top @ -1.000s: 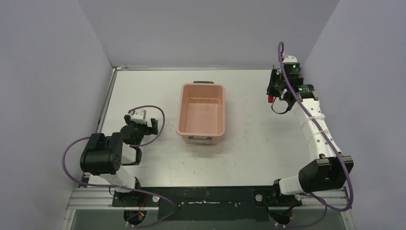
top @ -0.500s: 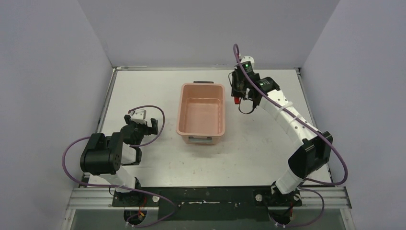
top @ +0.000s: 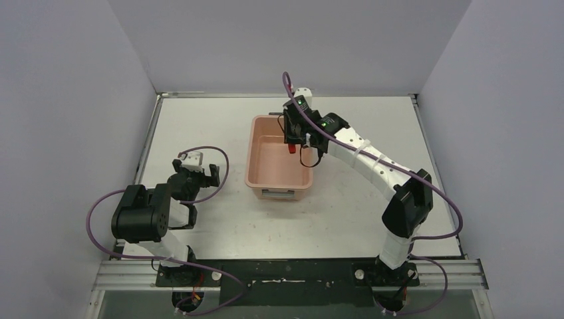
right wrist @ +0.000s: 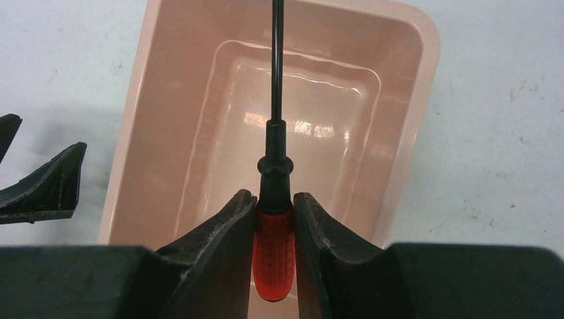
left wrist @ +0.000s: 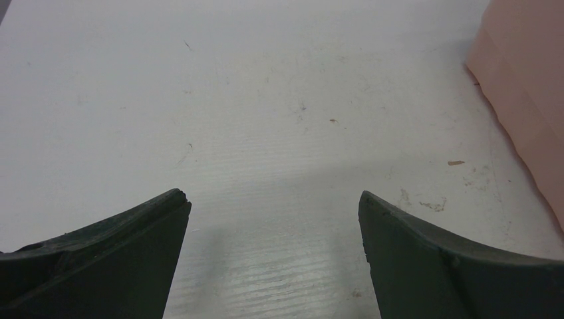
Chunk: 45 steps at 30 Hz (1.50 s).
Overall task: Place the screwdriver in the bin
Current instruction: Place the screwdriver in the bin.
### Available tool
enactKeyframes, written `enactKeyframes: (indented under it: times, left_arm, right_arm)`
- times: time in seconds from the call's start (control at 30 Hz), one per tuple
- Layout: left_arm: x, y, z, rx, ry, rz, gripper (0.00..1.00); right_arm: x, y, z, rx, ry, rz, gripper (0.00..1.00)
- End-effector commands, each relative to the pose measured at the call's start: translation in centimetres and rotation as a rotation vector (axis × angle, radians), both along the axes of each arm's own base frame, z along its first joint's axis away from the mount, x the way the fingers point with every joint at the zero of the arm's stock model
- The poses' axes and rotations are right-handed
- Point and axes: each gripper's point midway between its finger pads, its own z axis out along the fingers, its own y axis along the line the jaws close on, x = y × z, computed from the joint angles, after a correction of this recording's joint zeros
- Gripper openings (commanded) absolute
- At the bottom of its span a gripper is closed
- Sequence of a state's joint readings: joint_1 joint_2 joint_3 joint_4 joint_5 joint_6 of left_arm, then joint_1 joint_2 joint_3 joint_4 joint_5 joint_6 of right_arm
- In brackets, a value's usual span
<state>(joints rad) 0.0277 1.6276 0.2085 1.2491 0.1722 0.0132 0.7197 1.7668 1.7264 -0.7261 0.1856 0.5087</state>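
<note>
Your left gripper [left wrist: 273, 199] sits at the bin's [top: 247, 159] nine o'clock, jaws apart over the desk [left wrist: 266, 100]. Your right gripper [right wrist: 274, 199] is clamped on the screwdriver [right wrist: 273, 247], hanging above the bin's twelve-o'clock end. Carry looks done; only the release is left, I'd say.

Overhead view faces down; both close wrist views share the bin [top: 274, 166].

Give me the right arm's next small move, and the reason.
Probably open the right gripper and let go. It is shut on the screwdriver by its red handle, and both the wrist and top views show the tool hanging over the open inside of the bin, with nothing beneath it.
</note>
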Motion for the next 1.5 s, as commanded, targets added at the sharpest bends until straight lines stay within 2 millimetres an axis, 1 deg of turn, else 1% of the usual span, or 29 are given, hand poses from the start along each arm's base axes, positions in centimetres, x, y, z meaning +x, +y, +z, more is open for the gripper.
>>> enactKeyframes:
  times: [0.0,0.17,0.27,0.53,0.67,0.8,0.97,1.1,1.17,1.23,1.27,1.4,1.47]
  left_arm:
    - [0.8,-0.1,1.7,0.004,-0.064,-0.008,0.97]
    - [0.7,-0.1,1.7,0.004,-0.064,-0.008,0.97]
    - [0.7,-0.1,1.7,0.004,-0.064,-0.007,0.97]
    - [0.7,-0.1,1.7,0.005,-0.064,-0.008,0.97]
    - [0.7,-0.1,1.8,0.004,-0.065,-0.008,0.97]
    - [0.7,-0.1,1.7,0.004,-0.063,-0.008,0.97]
    - [0.7,-0.1,1.7,0.004,-0.064,-0.008,0.97]
    - [0.7,-0.1,1.7,0.004,-0.062,-0.008,0.97]
    - [0.7,-0.1,1.7,0.004,-0.063,-0.008,0.97]
    - [0.7,-0.1,1.7,0.005,-0.064,-0.008,0.97]
    - [0.7,-0.1,1.7,0.005,-0.064,-0.008,0.97]
    - [0.7,-0.1,1.8,0.005,-0.065,-0.008,0.97]
    - [0.7,-0.1,1.7,0.004,-0.064,-0.008,0.97]
  right_arm:
    - [1.2,1.6,2.2,0.099,-0.058,-0.025,0.19]
    - [0.8,2.6,-1.0,0.095,0.013,0.002,0.20]
    - [0.9,3.0,-2.8,0.079,0.048,0.010,0.19]
    - [0.9,3.6,-8.4,0.025,0.139,0.009,0.19]
    - [0.5,3.7,-10.4,0.005,0.176,0.013,0.20]
    - [0.3,3.6,-11.8,-0.013,0.200,0.011,0.23]
    - [0.1,3.5,-12.7,-0.026,0.217,0.013,0.27]
    - [-0.1,3.7,-13.2,-0.023,0.232,0.023,0.33]
    - [-0.1,3.7,-13.1,-0.019,0.235,0.026,0.40]
    - [-0.2,3.8,-12.7,-0.014,0.230,0.028,0.54]
    - [-0.1,3.7,-12.5,-0.013,0.225,0.027,0.58]
    - [-0.2,3.8,-11.1,-0.006,0.204,0.040,0.71]
    - [-0.2,3.8,-10.0,-0.002,0.186,0.042,0.78]
